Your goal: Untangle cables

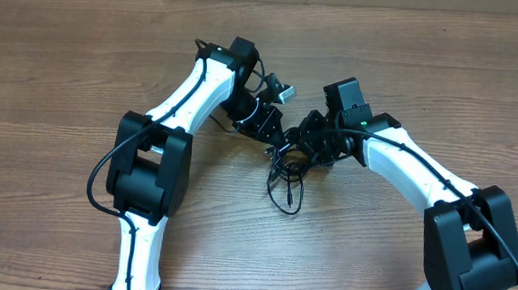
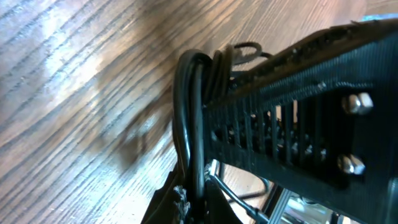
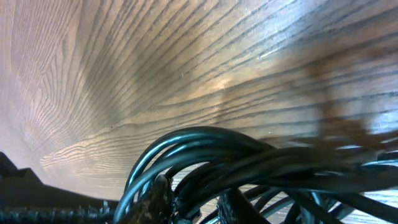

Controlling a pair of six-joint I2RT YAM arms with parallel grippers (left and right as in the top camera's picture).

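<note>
Pinching cables (image 1: pixel 285 163) tight with left fingers (image 2: pixel 280 124), pressed together, just over table (image 1: pixel 63 76); right fingers (image 1: pixel 310 139) part open, buried in same bunch.

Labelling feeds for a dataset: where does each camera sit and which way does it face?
Overhead: above the table, facing down; left gripper and right gripper meet at the cables.
Left wrist: on the left arm, looking along its ribbed finger at cables and table.
Right wrist: low over the table, cables filling the bottom; own body unclear.
Shared: the cables.
</note>
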